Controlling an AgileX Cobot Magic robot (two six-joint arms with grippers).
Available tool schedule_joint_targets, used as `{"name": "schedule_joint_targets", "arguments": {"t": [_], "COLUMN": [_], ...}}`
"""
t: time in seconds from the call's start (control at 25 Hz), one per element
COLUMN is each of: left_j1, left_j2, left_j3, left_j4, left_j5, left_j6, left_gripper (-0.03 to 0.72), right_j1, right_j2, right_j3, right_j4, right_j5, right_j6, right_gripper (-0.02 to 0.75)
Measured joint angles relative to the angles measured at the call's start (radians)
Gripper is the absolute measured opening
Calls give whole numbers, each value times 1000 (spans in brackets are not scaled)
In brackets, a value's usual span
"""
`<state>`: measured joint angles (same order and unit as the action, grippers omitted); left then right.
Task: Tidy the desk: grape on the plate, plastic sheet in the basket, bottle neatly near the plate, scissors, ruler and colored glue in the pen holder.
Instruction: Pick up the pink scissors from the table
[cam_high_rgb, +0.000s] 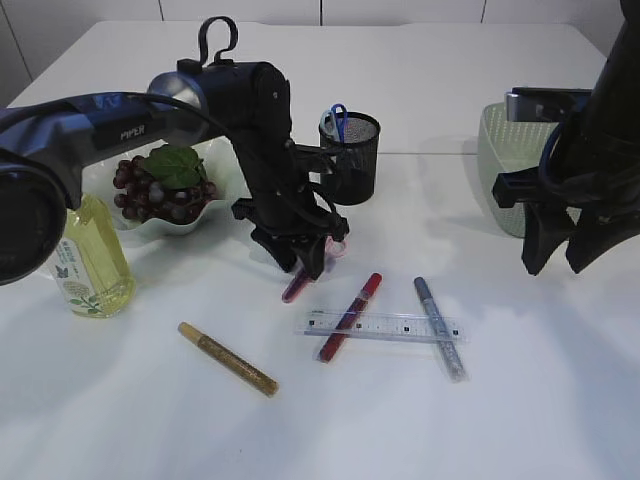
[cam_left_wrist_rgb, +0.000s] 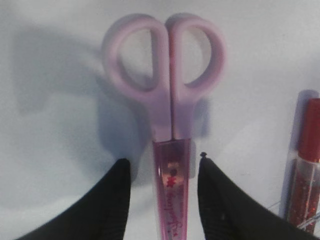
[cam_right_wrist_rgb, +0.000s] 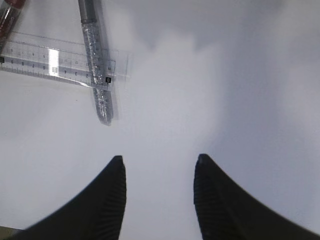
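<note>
Now | white table (cam_high_rgb: 480, 420) | left hand (cam_left_wrist_rgb: 162, 172) apart astride scissors (cam_left_wrist_rgb: 167, 100) | right hand (cam_right_wrist_rgb: 159, 172) apart

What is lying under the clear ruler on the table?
Under the ruler lie the red glue pen and the silver glue pen, both showing through it. Nothing else shows beneath.

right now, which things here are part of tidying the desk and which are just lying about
Job: pink-handled scissors, clear plastic ruler, red glitter glue tube, silver glitter glue tube, gold glitter glue tube, black mesh pen holder, yellow bottle, purple grapes, white wavy plate, pale green basket.
Lying about: blue-handled item in the holder.
</note>
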<state>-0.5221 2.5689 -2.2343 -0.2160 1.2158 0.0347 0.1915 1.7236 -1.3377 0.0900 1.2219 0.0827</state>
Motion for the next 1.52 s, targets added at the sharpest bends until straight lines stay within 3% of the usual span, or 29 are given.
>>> {"name": "schedule_joint_targets", "arguments": {"t": [0.32, 1.52], "left_j1": [-30, -43], "left_j2": [0, 2], "left_j3": [0, 0], "left_j4": [23, 90], "left_j5": [0, 0], "left_j6": [10, 12], "left_gripper": [329, 290], "right_j1": [0, 0], "right_j2": [0, 0], "right_j3": [0, 0], "right_j4": [0, 0], "right_j5": [0, 0], "right_j6": [-2, -2], "right_gripper": [364, 363]}}
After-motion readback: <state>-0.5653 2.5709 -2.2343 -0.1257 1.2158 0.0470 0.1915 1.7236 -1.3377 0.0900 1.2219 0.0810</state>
